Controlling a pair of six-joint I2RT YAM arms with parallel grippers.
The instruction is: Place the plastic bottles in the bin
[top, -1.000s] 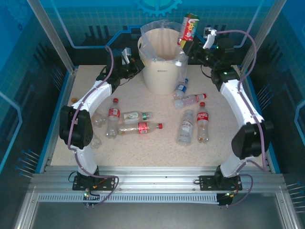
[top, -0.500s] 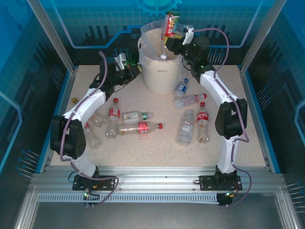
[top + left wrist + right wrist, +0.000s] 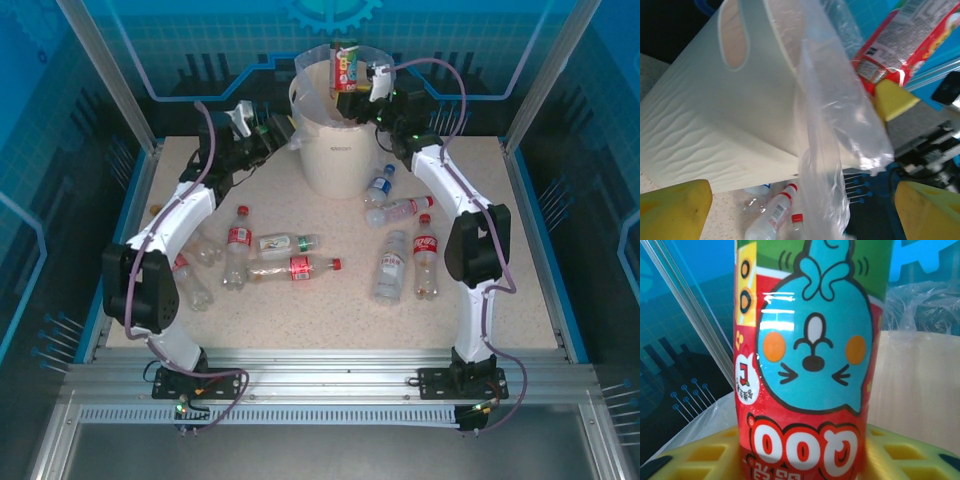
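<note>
The bin (image 3: 335, 150) is a tall off-white bucket lined with a clear bag, at the back middle of the table. My right gripper (image 3: 352, 86) is over its mouth, shut on a green-topped bottle with a red and blue cartoon label (image 3: 345, 66). In the right wrist view that bottle (image 3: 807, 365) stands upright between my yellow fingers (image 3: 700, 455). My left gripper (image 3: 265, 135) is beside the bin's left wall. It is open (image 3: 805, 212), with its fingers far apart and the bag's loose edge (image 3: 835, 150) hanging in front. Several plastic bottles (image 3: 295, 267) lie on the table.
Red-capped bottles lie right of the bin (image 3: 400, 210) and further forward (image 3: 426, 255). Two crushed clear ones (image 3: 190, 285) sit by my left arm. Printed blue and dark panels enclose the table. In the left wrist view, bottles (image 3: 772, 217) lie at the bin's foot (image 3: 715, 125).
My right arm carried the cartoon-label bottle leftward from beside the bin to above its mouth. My left gripper went from shut to wide open by the bin's left side.
</note>
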